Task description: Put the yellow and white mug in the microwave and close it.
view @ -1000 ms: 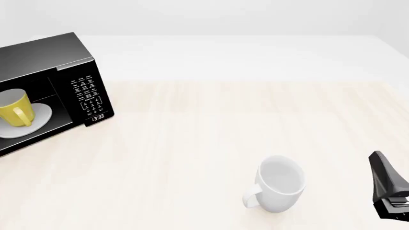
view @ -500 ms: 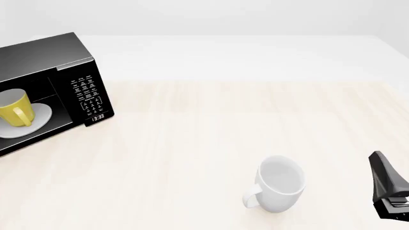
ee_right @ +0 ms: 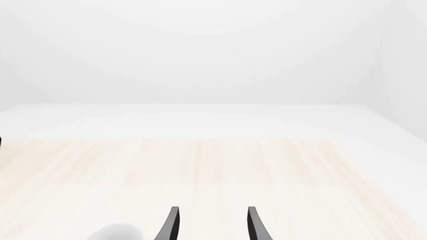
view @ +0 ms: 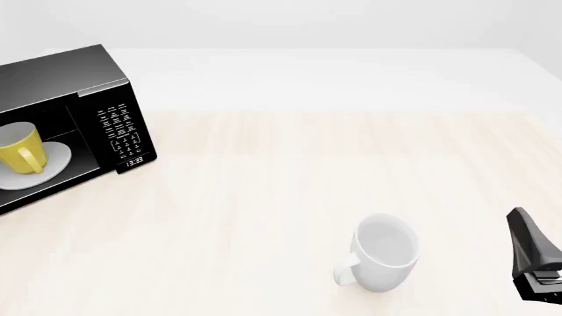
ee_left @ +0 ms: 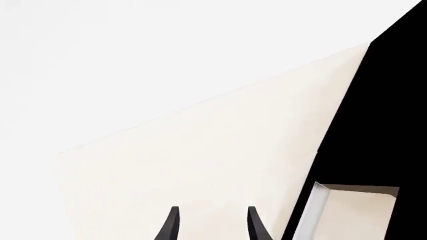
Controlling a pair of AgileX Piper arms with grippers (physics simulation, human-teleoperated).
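The yellow and white mug (view: 20,149) sits inside the microwave (view: 70,92) (far from the right gripper (view: 532,263)).

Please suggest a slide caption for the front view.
Small yellow mug sits inside the open black box-shaped microwave; white mug stands outside.

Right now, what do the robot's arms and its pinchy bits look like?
Each tool is black, ending in two thin, pointed, slightly curved fingers: the left tool and the right tool. In the front view only a chunky, angular black piece of the right arm shows. No cables or markings are visible.
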